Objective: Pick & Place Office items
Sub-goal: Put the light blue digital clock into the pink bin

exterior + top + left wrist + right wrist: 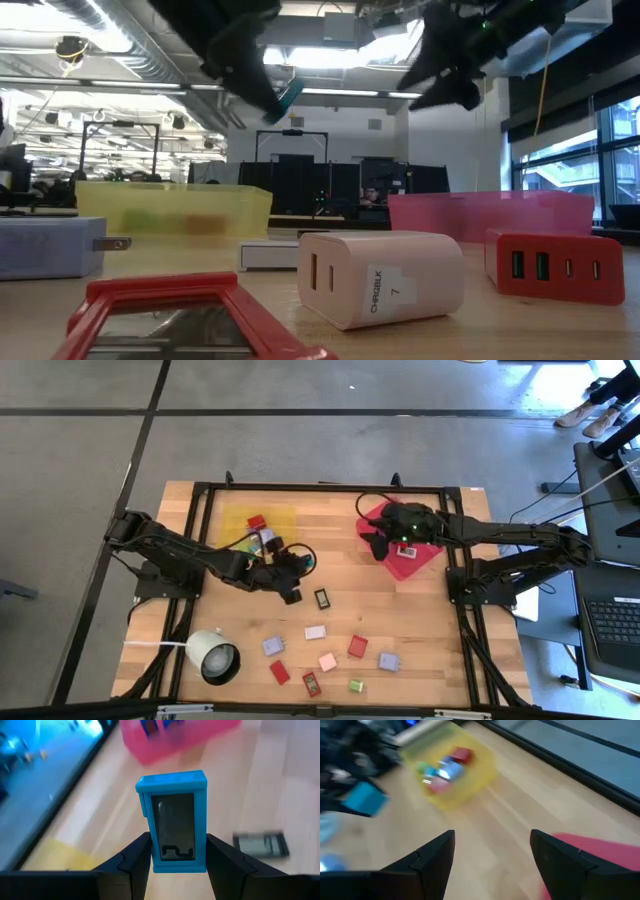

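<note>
Two arms share the work seen from above: the left hand (297, 567) sits over the middle of the tabletop (430, 630), just beside the yellow tray (232, 518), while the right hand (378, 544) hangs at the left edge of the red tray (412, 565). About ten office items lie scattered on the near half of the tabletop, among them a black-framed block (321, 598) and a red block (357, 646), which suggests the sorting is only partly done; a white round lamp-like object (213, 656) stands at the near left corner. From table height, the left hand is well above the wood with a teal block (290, 95) in its grip, lifted, I judge, so it can travel over the tray wall rather than push against it. The left wrist camera shows that block (174, 820) upright, its lower part clamped by the two fingers (136, 857) across the narrow sides, a sensible hold for a flat thing. The right wrist camera shows the right hand's jaws standing wide with nothing between them, over bare wood beside the red tray's corner (600, 850), probably waiting for its turn.
</note>
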Available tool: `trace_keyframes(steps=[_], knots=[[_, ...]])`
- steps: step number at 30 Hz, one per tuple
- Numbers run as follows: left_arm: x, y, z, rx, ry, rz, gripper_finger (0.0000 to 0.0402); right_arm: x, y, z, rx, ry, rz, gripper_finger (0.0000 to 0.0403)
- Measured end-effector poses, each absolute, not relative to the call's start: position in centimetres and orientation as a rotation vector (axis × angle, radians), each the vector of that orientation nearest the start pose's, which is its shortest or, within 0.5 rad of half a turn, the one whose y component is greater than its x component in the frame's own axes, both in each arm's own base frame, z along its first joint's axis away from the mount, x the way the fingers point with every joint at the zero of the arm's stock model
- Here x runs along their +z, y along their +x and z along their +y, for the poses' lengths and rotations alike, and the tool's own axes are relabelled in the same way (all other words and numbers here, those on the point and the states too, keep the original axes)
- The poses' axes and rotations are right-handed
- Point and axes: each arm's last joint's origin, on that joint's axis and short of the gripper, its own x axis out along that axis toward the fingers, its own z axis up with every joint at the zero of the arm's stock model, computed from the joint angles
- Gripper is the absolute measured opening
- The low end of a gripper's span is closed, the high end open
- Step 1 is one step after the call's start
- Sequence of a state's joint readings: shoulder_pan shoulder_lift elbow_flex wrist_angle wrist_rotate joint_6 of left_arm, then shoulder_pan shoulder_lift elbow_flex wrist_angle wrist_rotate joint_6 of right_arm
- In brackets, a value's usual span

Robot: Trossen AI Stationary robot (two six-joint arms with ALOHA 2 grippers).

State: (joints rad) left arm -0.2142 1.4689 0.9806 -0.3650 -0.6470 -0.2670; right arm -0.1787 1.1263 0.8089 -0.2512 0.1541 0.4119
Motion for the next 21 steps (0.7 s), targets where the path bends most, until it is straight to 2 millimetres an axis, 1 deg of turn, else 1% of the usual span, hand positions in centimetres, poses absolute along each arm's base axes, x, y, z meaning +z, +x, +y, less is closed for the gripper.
trace_keyframes(steps=[5,9,13,17,21], knots=[[24.9,30.6,-4.6,0.549,0.178,0.551,0.0157,27.8,24.6,-3.0,-0.331,0.398,0.401,0.0263],[25.2,31.4,-4.8,0.532,0.219,0.492,0.0159,27.6,25.8,-2.0,-0.239,0.478,0.362,0.0263],[24.7,32.0,-5.0,0.522,0.227,0.485,0.0159,27.2,26.9,-1.4,-0.122,0.542,0.357,0.0263],[23.8,32.6,-5.1,0.521,0.231,0.494,0.0159,26.6,27.8,-1.1,-0.016,0.563,0.373,0.0263],[22.8,33.2,-5.2,0.518,0.236,0.501,0.0159,25.8,28.7,-0.9,0.019,0.599,0.387,0.0263]])
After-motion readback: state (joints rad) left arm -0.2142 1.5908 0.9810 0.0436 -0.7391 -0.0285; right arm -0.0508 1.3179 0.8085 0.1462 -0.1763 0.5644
